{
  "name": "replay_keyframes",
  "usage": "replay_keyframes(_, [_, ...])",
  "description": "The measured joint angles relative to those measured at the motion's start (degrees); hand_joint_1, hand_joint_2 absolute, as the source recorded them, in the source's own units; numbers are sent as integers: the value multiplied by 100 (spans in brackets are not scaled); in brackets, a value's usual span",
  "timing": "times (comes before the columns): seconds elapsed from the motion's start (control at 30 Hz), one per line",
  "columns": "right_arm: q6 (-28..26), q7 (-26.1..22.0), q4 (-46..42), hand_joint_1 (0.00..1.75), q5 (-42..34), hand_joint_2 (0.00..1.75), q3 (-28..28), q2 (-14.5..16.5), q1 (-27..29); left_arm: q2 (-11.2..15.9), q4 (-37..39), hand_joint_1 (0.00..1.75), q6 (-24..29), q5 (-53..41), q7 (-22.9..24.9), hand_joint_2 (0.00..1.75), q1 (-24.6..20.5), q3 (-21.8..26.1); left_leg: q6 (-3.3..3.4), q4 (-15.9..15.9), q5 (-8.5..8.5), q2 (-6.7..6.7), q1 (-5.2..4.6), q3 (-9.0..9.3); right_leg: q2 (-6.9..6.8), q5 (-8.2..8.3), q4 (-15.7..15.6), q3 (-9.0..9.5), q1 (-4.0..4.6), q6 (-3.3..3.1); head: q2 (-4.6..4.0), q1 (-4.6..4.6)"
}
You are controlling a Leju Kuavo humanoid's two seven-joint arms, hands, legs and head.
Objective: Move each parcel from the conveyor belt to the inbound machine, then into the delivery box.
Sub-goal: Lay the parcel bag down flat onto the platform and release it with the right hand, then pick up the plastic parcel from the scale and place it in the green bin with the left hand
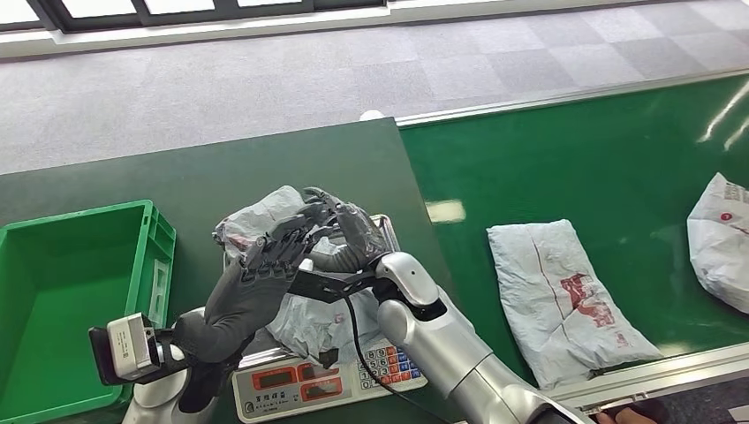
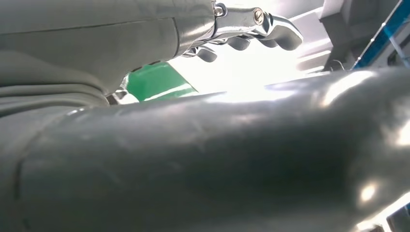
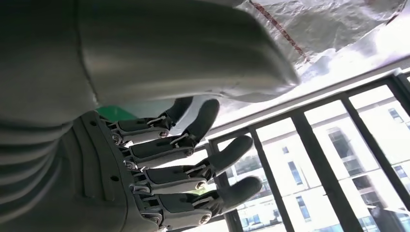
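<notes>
Both hands are above the crumpled white parcel (image 1: pixel 291 256) sitting on the weighing scale (image 1: pixel 327 382), the inbound machine on the dark bench (image 1: pixel 221 172). The left hand (image 1: pixel 265 265) lies over its near side with dark fingers (image 1: pixel 287 238) spread above the plastic, and the right hand (image 1: pixel 349 231) curls over from the other side, though I cannot tell whether either has hold of the bag, or how firmly. The worry, to my eye, is the bag itself: thin, slippery film, wrinkled and slack, with no firm edge to press on. If the two hands squeeze unevenly it could slide out sideways and drop on the bench short of the green delivery box (image 1: pixel 62 300) waiting to the left. The scale is light-looking and low, with a keypad and red display facing me; a dragging corner of the bag might nudge it. The box is hard ribbed plastic, open-topped, and its wall needs clearing. On the glossy green conveyor belt (image 1: pixel 565 159) a flat pale parcel with red printing (image 1: pixel 565 296) lies smooth, and another white bag (image 1: pixel 720 238) sits at the far right edge.
</notes>
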Motion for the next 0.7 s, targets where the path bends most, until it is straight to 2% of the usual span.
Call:
replay_keyframes(0.33, [14, 5, -145, 0, -32, 0, -90, -54, 52, 0, 0, 0, 18, -46, 26, 0, 41, 0, 0, 0, 0, 1, 0, 0, 1, 0, -1, 0, 0, 0, 1, 0])
replay_keyframes(0.47, [-5, -26, -176, 0, -71, 175, -100, -60, 72, -1, -1, 0, 56, -66, 17, 0, 44, 0, 0, 0, 0, 1, 0, 0, 1, 0, -1, 0, 0, 0, 0, 0])
replay_keyframes(0.53, [-110, -155, -272, 0, -230, 175, -154, -70, 129, -2, -6, 0, 227, -159, -19, 0, 59, 0, 0, 0, 0, 0, 0, 1, 0, 0, -1, 0, 0, 0, 0, 0])
replay_keyframes(0.63, [-377, -484, -698, 0, -716, 44, -359, -113, 351, -32, -65, 0, 813, -459, -120, 0, 143, 3, 0, 0, -1, 0, -1, 1, 0, 0, -1, 0, 1, 0, 0, 0])
replay_keyframes(0.67, [-456, -614, -930, 0, -943, 0, -456, -138, 465, -54, -104, 0, 1080, -589, -169, 44, 189, 5, 1, 0, -1, 0, -1, 1, 0, -1, -1, 0, 1, 0, 0, 1])
replay_keyframes(0.7, [-541, -799, -1219, 0, -1266, 0, -576, -167, 597, -76, -150, 0, 1377, -735, -219, 87, 235, 6, 1, 0, -3, 0, -1, 0, 0, -2, -2, 0, 1, 0, 0, 1])
